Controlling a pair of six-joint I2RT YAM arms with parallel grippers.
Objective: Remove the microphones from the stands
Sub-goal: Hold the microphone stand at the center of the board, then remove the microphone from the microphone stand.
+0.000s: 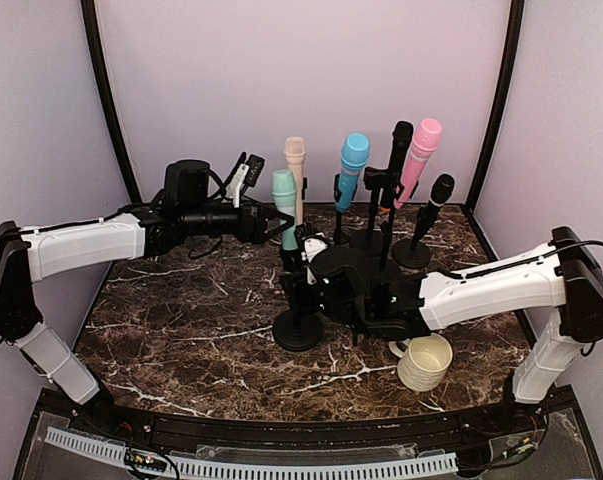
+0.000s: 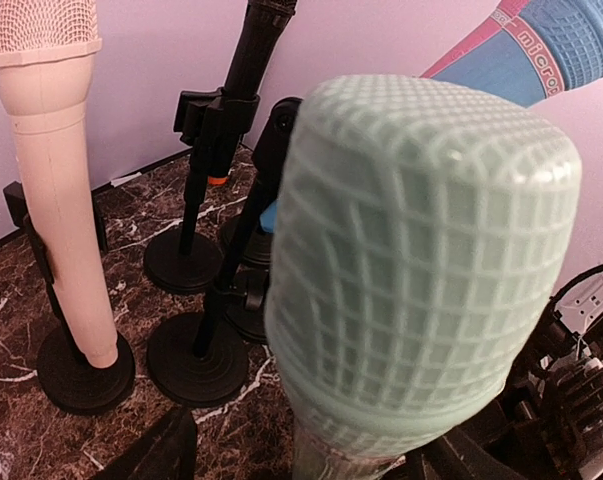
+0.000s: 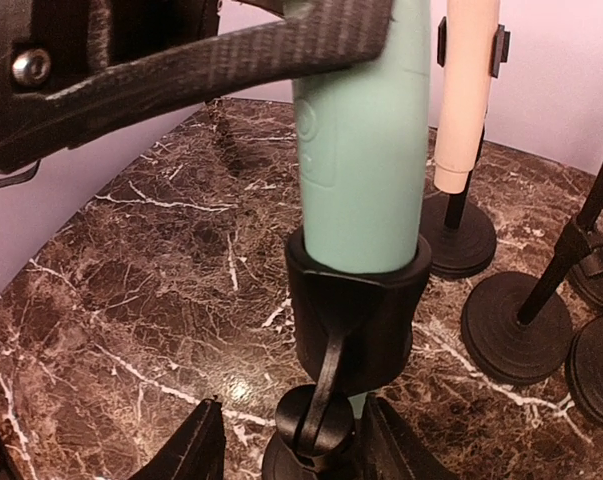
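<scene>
While the left arm [image 1: 81, 245] reaches in level from the left edge of the overhead view, its wrist sits just left of the mint microphone [image 1: 284, 187].
- The left gripper [image 1: 278, 226] meets the handle below the mesh head, a little above frame centre.
- Right wrist view: one carbon finger [image 3: 231, 55] of that gripper lies across the front of the mint handle, along the top of the frame.
- Left wrist view: the mesh head fills the middle and right, very close to the lens, and the handle runs out at the bottom edge.
- These jaws only bracket the handle; they do not squeeze it yet.

The right arm [image 1: 491, 285] comes in from the right edge, elbow raised at far right, forearm sloping down toward centre.
- The right gripper [image 1: 309, 288] sits low at the stand [image 1: 298, 332], beneath the left gripper.
- On its own camera, two fingers [image 3: 186, 450] at the bottom edge stand apart with the stand's ball joint between them. A gap shows between the left-hand finger and the joint.

The microphone is upright, seated in the stand's black clip [image 3: 356, 300], which is just above the right jaws. The stand's base rests on the marble table [image 1: 171, 330].

Upper centre, behind, each on its own stand:
- cream microphone [image 1: 295, 160]
- blue microphone [image 1: 353, 160]
- pink microphone [image 1: 421, 145]
- two black microphones [image 1: 439, 190]

A cream cup [image 1: 424, 362] stands at lower right, just beside the right forearm.
</scene>
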